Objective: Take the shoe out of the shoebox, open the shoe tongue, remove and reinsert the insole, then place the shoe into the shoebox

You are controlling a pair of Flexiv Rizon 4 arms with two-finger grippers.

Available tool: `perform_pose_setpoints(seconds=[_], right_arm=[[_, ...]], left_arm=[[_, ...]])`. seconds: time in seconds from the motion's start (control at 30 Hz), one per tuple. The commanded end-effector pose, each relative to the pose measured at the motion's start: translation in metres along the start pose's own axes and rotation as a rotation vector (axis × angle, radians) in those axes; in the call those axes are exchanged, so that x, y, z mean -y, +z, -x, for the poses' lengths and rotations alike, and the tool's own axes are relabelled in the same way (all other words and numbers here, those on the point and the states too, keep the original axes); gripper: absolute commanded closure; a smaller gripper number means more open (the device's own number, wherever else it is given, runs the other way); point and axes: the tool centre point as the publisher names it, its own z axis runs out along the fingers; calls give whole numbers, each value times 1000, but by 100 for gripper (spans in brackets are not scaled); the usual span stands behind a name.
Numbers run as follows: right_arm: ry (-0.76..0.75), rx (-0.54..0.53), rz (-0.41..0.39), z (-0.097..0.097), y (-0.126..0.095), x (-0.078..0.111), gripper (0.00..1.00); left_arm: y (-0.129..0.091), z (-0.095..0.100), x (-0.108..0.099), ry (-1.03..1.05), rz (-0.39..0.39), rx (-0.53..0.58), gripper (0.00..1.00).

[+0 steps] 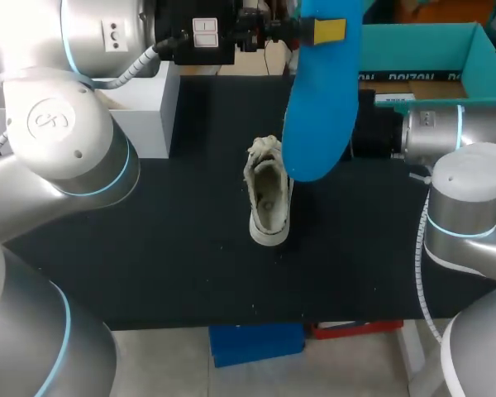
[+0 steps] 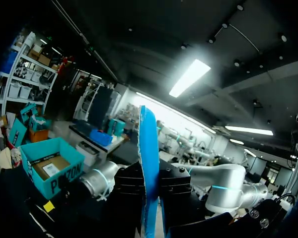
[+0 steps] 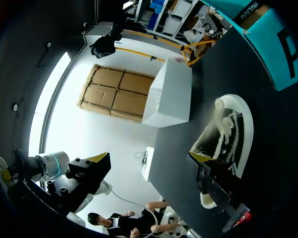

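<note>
Clamping flat blue foam insole (image 1: 318, 107) in left gripper (image 2: 150, 194), high over white canvas shoe (image 1: 269, 198) standing on black table (image 1: 149, 231). Holding right gripper (image 3: 150, 157) spread wide beside that shoe, teal cardboard shoebox (image 1: 413, 50) behind.

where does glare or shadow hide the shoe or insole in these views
Nowhere: head view, even light on shoe and insole; left wrist view, a ceiling strip glares beyond the edge-on insole; right wrist view, glare misses the shoe, its opening dark.

The insole (image 1: 318, 107) is bright blue, the shoe (image 1: 269, 207) cream-white, the shoebox (image 1: 413, 45) teal with a brown floor, the desk (image 1: 149, 248) black, the block (image 1: 140, 112) white.
</note>
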Motion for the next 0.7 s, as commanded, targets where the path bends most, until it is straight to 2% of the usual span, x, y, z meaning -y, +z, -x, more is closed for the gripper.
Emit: perform_pose_setpoints(seconds=[0.03,0.1,0.2,0.33,0.4,0.47,0.57,0.7], right_arm=[[0,1,4,0,1,1,0],[0,1,4,0,1,1,0],[0,1,4,0,1,1,0],[0,1,4,0,1,1,0],[0,1,4,0,1,1,0],[0,1,4,0,1,1,0],[0,1,4,0,1,1,0],[0,1,4,0,1,1,0]], left_arm=[[7,-2,-2,238,44,41,100],[9,-1,-3,328,5,16,100],[13,4,-13,460,37,26,100],[14,15,-30,507,11,29,100],[12,22,-41,514,-17,34,100],[10,32,-53,539,-13,49,100],[9,48,-66,418,-29,36,100],[9,48,-66,418,-29,36,100]])
